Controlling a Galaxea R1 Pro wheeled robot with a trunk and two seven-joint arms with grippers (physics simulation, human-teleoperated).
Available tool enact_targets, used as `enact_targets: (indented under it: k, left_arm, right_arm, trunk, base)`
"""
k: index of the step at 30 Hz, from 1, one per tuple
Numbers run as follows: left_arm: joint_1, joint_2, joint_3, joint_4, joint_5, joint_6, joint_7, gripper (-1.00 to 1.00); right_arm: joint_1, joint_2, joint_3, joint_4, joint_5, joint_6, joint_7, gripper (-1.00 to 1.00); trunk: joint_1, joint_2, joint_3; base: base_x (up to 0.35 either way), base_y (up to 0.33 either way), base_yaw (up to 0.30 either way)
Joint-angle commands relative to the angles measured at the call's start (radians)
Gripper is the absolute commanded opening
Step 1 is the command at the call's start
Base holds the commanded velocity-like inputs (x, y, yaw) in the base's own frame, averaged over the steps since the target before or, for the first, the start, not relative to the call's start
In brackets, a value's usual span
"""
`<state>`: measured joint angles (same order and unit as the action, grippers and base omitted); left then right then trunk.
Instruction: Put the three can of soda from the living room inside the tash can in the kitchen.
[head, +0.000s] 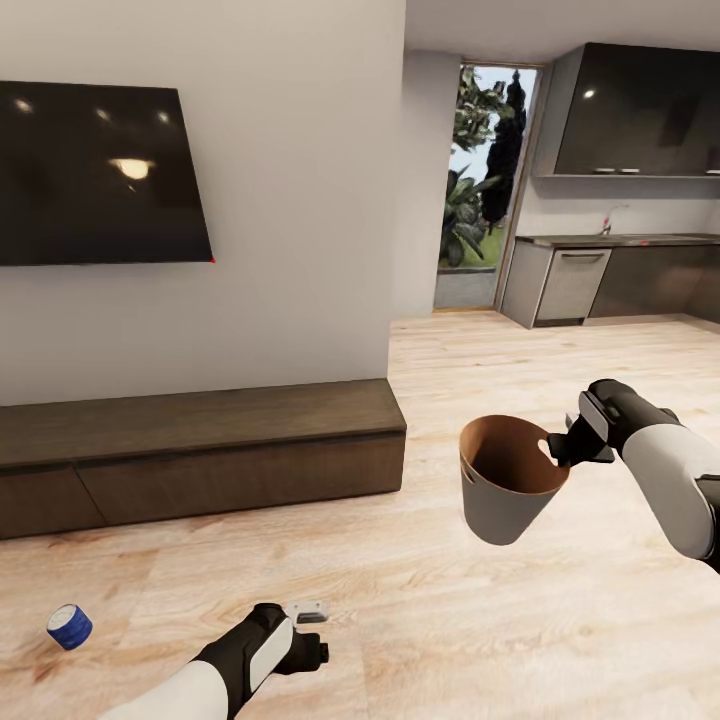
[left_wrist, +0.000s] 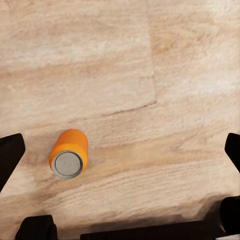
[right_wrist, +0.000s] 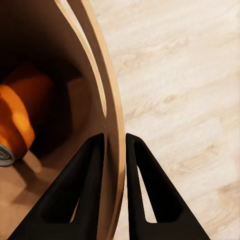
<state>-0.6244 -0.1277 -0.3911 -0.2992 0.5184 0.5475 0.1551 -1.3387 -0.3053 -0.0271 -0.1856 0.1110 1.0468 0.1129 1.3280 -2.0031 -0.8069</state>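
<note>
On the wood floor lies an orange soda can (left_wrist: 69, 154), grey top toward the camera, below my left gripper (left_wrist: 122, 147), which is open with its fingers wide apart. In the head view the left gripper (head: 308, 628) hovers low over the floor. A dark blue can with a whitish top stands upright to the left of it. My right gripper (head: 560, 445) is shut on the rim of the grey trash can (head: 505, 490) and holds it off the floor. Its fingers (right_wrist: 90, 190) pinch the wall beside the handle cut-out. A second orange can (right_wrist: 15, 125) lies inside the bin.
A long low dark-wood cabinet (head: 200, 450) runs under the black wall TV (head: 100, 175) on the left. Open wood floor leads past the wall corner to the kitchen's dark grey cabinets (head: 620, 280) at the back right, next to a glass door (head: 485, 190).
</note>
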Motion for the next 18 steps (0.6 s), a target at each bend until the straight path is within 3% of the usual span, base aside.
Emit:
enact_targets:
  k: [1,5,11,18]
  left_arm:
    - [0.0,0.0,0.0,0.0,0.004,0.0,0.002,1.0]
    - [0.0,0.002,0.0,0.0,0.015,-0.001,0.006,1.0]
    - [0.0,0.006,-0.001,0.0,0.084,-0.001,0.009,1.0]
    - [0.0,0.007,0.0,0.0,0.107,0.0,0.008,1.0]
  right_arm:
    - [-0.001,0.0,-0.008,0.0,-0.015,0.0,0.004,-1.0]
    - [0.0,0.001,-0.008,0.003,-0.015,0.0,0.004,-1.0]
    - [0.002,0.001,-0.007,0.003,-0.013,0.0,0.004,-1.0]
    - [0.004,0.023,-0.007,0.003,0.003,0.0,0.004,-1.0]
  trunk:
    - [0.0,0.0,0.0]
    - [0.011,-0.021,-0.009]
    - [0.034,-0.063,-0.028]
    - [0.061,-0.112,-0.05]
  base:
    - [0.0,0.0,0.0]
    - [0.0,0.0,0.0]
    - [0.0,0.0,0.0]
    - [0.0,0.0,0.0]
